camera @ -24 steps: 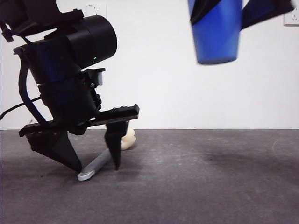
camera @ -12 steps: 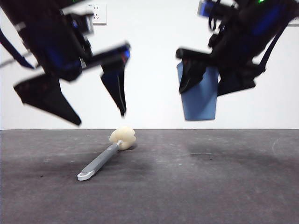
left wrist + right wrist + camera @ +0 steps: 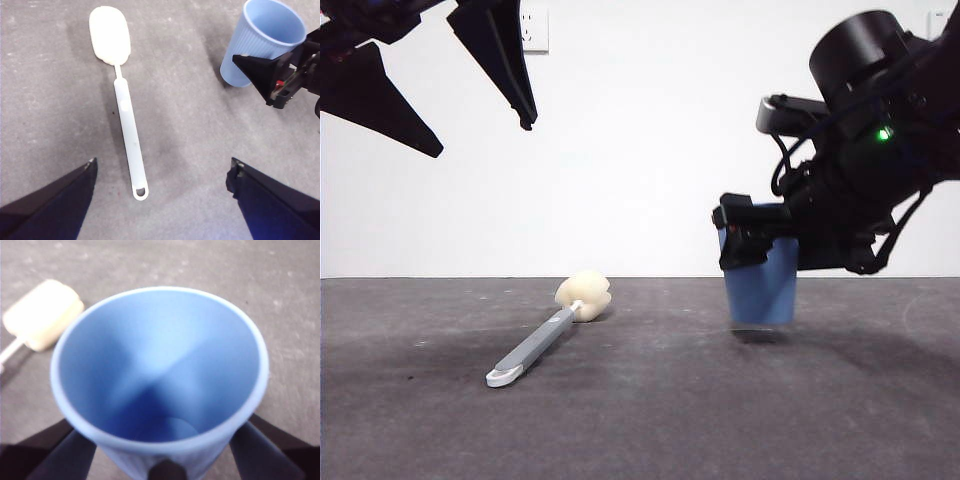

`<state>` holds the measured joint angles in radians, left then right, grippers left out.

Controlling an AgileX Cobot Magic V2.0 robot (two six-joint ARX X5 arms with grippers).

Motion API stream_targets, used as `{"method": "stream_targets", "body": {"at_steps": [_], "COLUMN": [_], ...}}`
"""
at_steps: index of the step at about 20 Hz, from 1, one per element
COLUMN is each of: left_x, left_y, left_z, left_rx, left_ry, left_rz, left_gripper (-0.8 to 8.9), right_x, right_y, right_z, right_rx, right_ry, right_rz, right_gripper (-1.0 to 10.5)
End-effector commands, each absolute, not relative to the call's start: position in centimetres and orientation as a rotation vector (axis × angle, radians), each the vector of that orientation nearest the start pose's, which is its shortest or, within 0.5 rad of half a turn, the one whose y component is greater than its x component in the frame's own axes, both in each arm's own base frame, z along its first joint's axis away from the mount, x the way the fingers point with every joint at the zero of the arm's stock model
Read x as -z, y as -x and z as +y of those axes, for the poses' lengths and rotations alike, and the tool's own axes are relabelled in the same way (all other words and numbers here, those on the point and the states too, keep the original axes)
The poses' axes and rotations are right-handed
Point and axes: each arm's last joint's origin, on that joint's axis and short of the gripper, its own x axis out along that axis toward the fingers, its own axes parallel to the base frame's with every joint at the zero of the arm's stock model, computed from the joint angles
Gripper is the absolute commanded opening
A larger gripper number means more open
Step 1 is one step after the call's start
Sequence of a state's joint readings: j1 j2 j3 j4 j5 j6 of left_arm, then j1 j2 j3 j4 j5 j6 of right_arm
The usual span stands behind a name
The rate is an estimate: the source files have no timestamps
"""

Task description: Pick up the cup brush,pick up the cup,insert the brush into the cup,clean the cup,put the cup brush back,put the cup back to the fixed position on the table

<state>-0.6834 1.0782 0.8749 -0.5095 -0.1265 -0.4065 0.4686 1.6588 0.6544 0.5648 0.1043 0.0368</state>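
I'm seeing right gripper [image 3: 757, 262] clamping the cup [image 3: 761, 293] just above the table [image 3: 720, 420]; left gripper [image 3: 470, 110] hanging spread wide above the cup brush [image 3: 542, 335], left of cup.

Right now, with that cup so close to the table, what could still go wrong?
1. The cup hangs just above the table in the right gripper; released now, it could drop and tip.
2. Its base looks slightly tilted, so it may land on an edge and wobble.
3. The brush lies flat under the open left gripper; a low sweep could knock it.
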Motion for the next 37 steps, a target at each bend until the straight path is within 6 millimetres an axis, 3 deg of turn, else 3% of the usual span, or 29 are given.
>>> {"method": "stream_targets", "body": {"at_steps": [1, 8, 17, 20, 27, 37], "left_x": [-27.9, -27.9, -27.9, -27.9, -27.9, -27.5], "left_y": [-17.2, -17.2, -17.2, -17.2, -17.2, -16.8], "left_z": [-13.6, -13.6, -13.6, -13.6, -13.6, -13.5], "left_rx": [0.388, 0.386, 0.384, 0.385, 0.387, 0.477], "left_ry": [0.071, 0.07, 0.066, 0.067, 0.067, -0.037], "left_rz": [0.765, 0.764, 0.772, 0.772, 0.773, 0.821], "left_gripper": [4.4, 4.4, 4.4, 4.4, 4.4, 4.4], "right_x": [-14.0, -12.5, -12.5, -13.2, -17.2, -26.9], "right_y": [-27.9, -27.2, -27.1, -27.1, -25.0, -14.4], "right_z": [13.7, 13.3, 13.2, 13.2, 12.3, 8.7], "right_rx": [-0.352, -0.348, -0.345, -0.343, -0.346, -0.441], "right_ry": [0.103, 0.113, 0.116, 0.11, 0.103, 0.003], "right_rz": [0.436, 0.471, 0.48, 0.456, 0.485, 0.629], "right_gripper": [-0.2, 0.1, 6.4, 6.7, 6.7, 6.6]}}
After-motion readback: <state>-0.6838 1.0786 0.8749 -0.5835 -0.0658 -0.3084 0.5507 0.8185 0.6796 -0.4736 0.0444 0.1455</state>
